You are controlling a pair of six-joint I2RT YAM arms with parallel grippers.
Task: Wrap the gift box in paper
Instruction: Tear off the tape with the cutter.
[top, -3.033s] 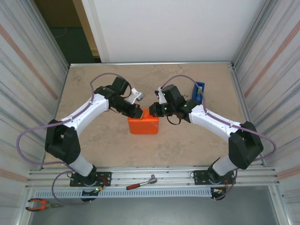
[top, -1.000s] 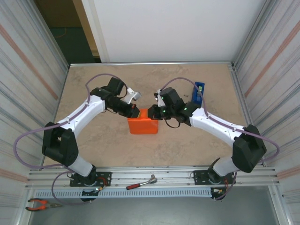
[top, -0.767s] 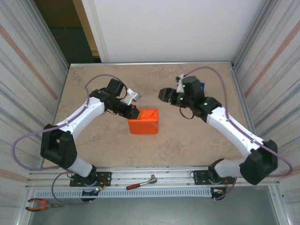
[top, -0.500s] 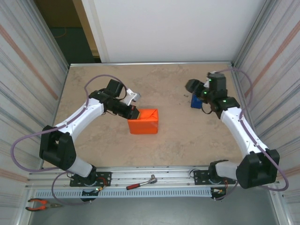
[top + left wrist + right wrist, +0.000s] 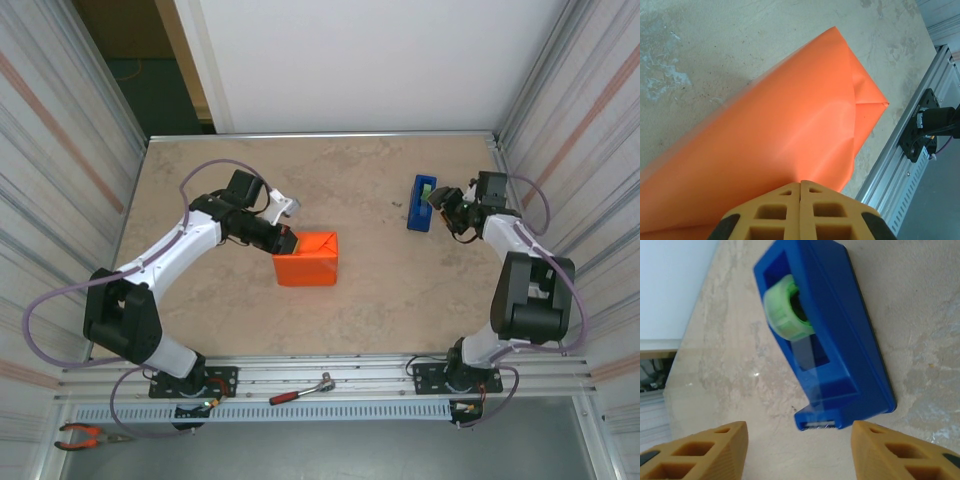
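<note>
Left jaws shut at the parcel, right jaws open at the tape dispenser.

Left gripper (image 5: 800, 183): fingers pressed together with no gap, tips against the far-left top edge of the paper (image 5: 306, 259); whether a fold is nipped between them cannot be told. The paper forms a closed orange parcel just left of the table's (image 5: 370, 300) middle; the gift box is hidden under it. Right gripper (image 5: 798, 429): fingers spread wide, empty, facing the cutter end of the blue tape dispenser (image 5: 840, 340), near it, not touching. The dispenser holds a green tape roll (image 5: 785, 310) and stands at the far right. Left arm: elbow bent out left, forearm running right to the parcel. Right arm: folded along the right wall, wrist pointing left.
</note>
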